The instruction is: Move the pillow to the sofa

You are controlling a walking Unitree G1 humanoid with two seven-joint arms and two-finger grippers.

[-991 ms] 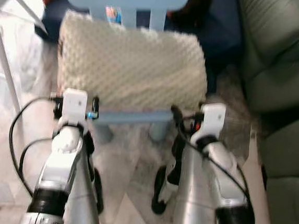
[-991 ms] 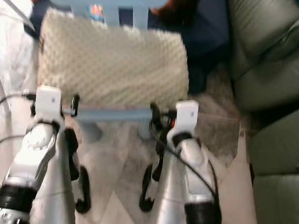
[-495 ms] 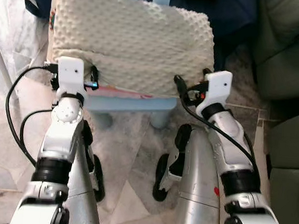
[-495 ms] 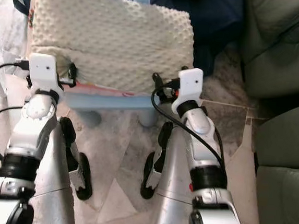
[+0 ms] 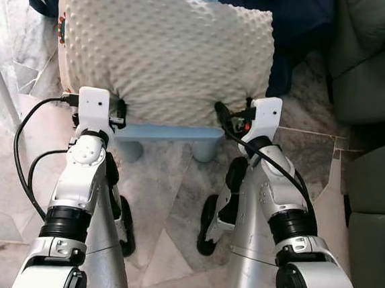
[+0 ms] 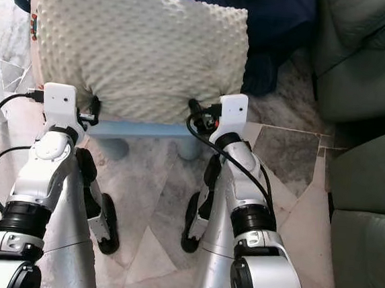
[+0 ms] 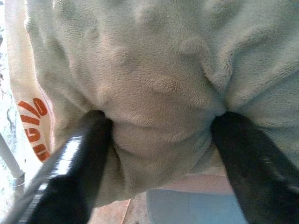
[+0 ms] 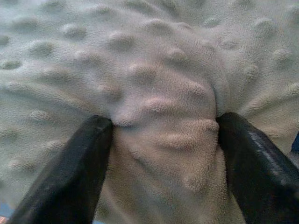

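The left gripper [image 7: 161, 135] is pressed into the near edge of the pillow [image 5: 163, 50], toward its left corner, with its two black fingers [image 7: 77, 158] dug into the fleece and a bulge of fabric pinched between them, so it is clamped on the pillow. The right gripper [image 8: 163, 140] does the same at the near edge toward the right corner: its fingers [image 8: 70, 172] sink into the bumpy cover on either side of a bunched fold and grip it. From the head camera both silver arms reach forward side by side, the white wrist blocks meeting the pillow's front edge, with black cables looping off each wrist. The pillow is cream-coloured, covered in raised dots, and lies across a pale blue chair [image 5: 170, 134], whose seat edge shows just under the pillow's near side and whose legs stand on the marble floor [image 5: 166, 209]. A strip of white fabric with orange print shows along the pillow's left side. The grey-green sofa [image 5: 375, 59] sits on the robot's right, apart from the chair and the pillow. A dark blue cloth [image 5: 305, 12] lies behind the pillow, between it and the sofa.
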